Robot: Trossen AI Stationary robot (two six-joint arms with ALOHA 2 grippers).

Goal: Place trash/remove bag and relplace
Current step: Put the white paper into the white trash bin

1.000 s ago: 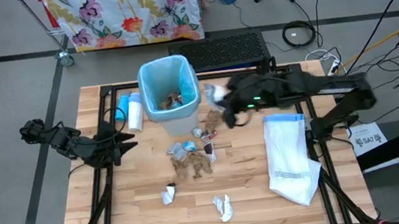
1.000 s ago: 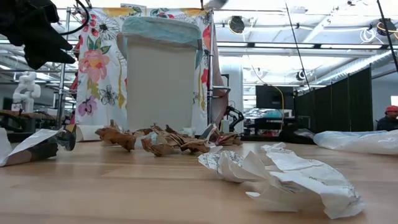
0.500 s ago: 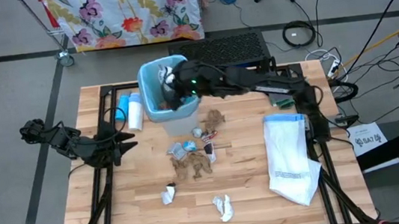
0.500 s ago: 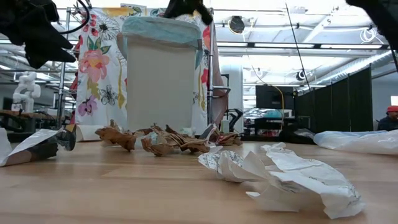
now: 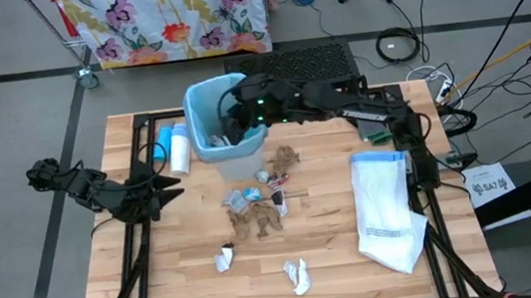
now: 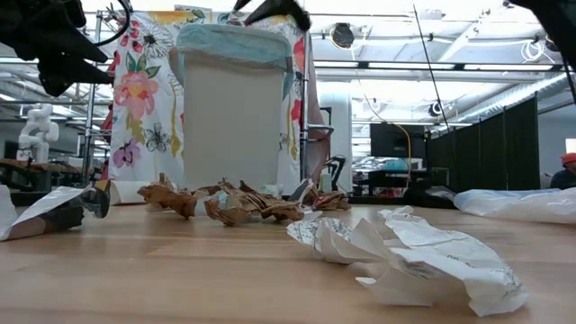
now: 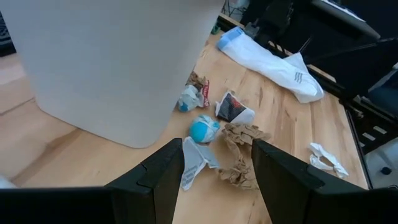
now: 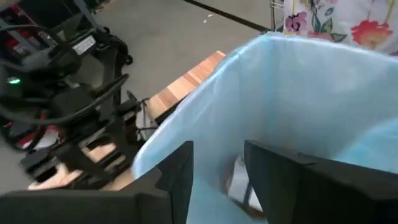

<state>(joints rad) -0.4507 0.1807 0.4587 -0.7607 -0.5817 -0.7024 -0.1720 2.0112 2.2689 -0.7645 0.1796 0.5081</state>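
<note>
A white bin (image 5: 225, 124) lined with the light-blue bag (image 8: 298, 93) stands at the table's far middle. My right gripper (image 8: 217, 152) hangs open over the bin's mouth (image 5: 231, 111). Below the gap between its fingers, a white scrap (image 8: 239, 180) shows inside the liner. More trash lies on the table in front of the bin: brown scraps (image 5: 259, 220), a brown one (image 5: 286, 155) and white ones (image 5: 224, 259) (image 5: 297, 276). My left gripper (image 5: 172, 188) waits open at the table's left, above the wood, pointing at the scraps (image 7: 239, 162).
A white bag with a blue hem (image 5: 385, 211) lies flat at the table's right. A blue-and-white cylinder (image 5: 177, 147) lies left of the bin. In the low view a crumpled white scrap (image 6: 405, 256) fills the near right.
My right gripper has swung from the bin's right side toward the table's left, carrying a white scrap, and now stands over the bin's mouth. The scrap no longer shows at its fingertips in the high view.
</note>
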